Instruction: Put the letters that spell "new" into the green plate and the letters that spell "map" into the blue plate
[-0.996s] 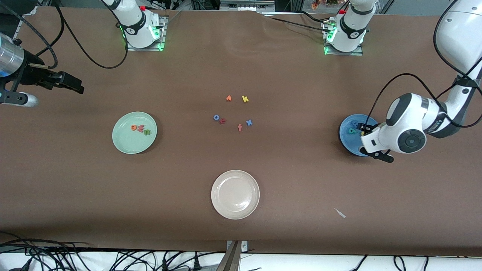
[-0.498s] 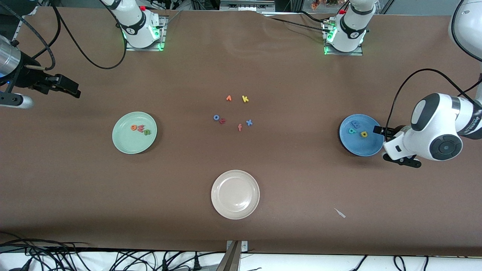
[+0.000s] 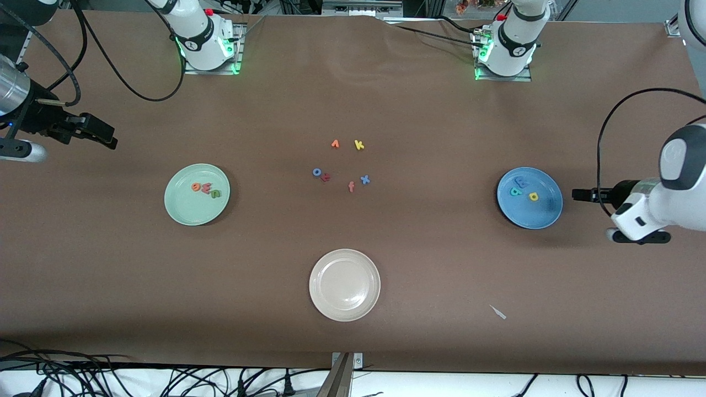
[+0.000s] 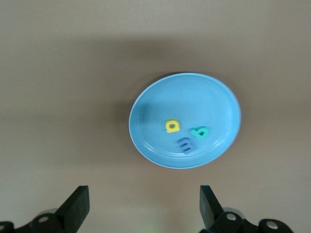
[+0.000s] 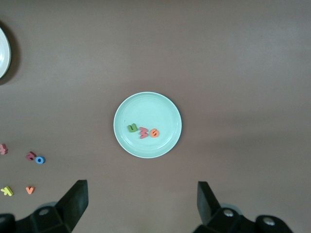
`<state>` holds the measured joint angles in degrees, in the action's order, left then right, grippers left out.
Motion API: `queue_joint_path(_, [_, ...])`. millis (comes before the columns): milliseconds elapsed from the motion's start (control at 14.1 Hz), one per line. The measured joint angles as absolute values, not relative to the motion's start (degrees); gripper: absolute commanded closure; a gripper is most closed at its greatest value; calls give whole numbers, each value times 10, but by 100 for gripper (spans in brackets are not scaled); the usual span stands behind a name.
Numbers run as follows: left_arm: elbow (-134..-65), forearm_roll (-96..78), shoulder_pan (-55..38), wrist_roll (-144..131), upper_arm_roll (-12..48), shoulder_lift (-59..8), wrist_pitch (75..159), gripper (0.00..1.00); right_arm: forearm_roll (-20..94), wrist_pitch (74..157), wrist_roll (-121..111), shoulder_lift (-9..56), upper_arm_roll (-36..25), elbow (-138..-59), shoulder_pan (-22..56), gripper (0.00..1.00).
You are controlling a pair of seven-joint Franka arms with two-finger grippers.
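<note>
The green plate (image 3: 197, 194) at the desk's nine o'clock holds n, e, w (image 3: 205, 188), the blue plate (image 3: 543, 212) at three o'clock holds m, a, p (image 3: 522, 188), and both the left pincer (image 3: 576, 194) and the right pincer (image 3: 110, 138) hang spread apart, holding nothing.

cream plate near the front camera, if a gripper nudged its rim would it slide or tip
The cream plate looks round, low and shallow-rimmed, sitting flat, so it would probably slide, not tip. Its glossy surface suggests a hard, possibly slippery rim. The brown table cover looks matte, so it might drag a little.
</note>
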<state>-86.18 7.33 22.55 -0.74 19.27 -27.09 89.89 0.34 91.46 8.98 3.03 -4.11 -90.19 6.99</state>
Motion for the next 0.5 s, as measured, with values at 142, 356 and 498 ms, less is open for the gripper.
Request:
queue_joint_path(142, [-864, 41, 150, -8, 122, -218, 898, 0, 3, 930, 90, 21, -41, -918, 70, 0])
queue_joint_path(356, [-869, 39, 80, -10, 66, -144, 896, 0, 3, 942, 89, 2, -41, -946, 70, 0])
queue_joint_path(498, [-877, 38, 72, -9, 58, -107, 894, 0, 3, 943, 89, -2, -41, -950, 70, 0])
